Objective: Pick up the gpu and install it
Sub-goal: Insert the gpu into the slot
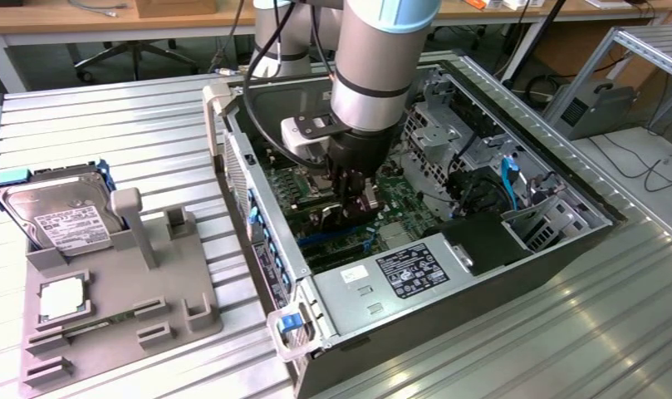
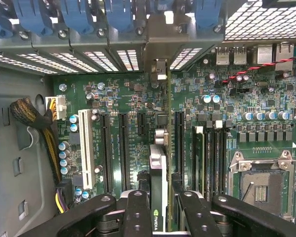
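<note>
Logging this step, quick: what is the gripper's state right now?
Gripper: jaws closed on the gpu, held edge-on over the motherboard inside the computer case.

A robotics lab: slatted aluminium bench (image 1: 125,133), opened computer case (image 1: 468,320), wooden desks (image 1: 47,21) behind.

Above the motherboard (image 2: 116,91) my tool (image 2: 162,200), clamping the gpu (image 2: 158,165), has open room; blue latches (image 2: 74,12) wall one edge, cables (image 2: 27,111) crowd another.
</note>
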`<state>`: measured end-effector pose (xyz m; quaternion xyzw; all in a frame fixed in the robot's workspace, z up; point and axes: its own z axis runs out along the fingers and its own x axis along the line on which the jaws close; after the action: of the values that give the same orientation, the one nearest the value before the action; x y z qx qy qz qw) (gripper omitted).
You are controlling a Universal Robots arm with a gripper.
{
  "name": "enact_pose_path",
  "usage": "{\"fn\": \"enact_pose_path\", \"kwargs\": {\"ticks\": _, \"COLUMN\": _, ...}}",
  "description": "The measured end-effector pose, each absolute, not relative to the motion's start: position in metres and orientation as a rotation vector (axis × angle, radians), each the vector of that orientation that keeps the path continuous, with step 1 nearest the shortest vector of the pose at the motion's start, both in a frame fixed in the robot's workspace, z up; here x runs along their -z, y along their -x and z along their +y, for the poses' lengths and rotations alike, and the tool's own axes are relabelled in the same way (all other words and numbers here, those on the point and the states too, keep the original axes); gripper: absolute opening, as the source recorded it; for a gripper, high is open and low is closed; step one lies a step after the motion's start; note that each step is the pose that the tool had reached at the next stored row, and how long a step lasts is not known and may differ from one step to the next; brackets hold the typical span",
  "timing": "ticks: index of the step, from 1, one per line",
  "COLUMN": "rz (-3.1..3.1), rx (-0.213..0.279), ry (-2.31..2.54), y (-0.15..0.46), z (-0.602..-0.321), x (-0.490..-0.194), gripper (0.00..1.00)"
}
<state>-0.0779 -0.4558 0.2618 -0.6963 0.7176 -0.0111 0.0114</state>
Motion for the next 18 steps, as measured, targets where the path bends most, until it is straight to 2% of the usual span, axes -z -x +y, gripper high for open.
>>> {"fn": "enact_pose_path", "kwargs": {"ticks": 18, "rz": 2.228, "rx": 0.034, "ry": 2.181, "y": 0.0779, "z": -0.4558, "x": -0.2600, "gripper": 0.27}}
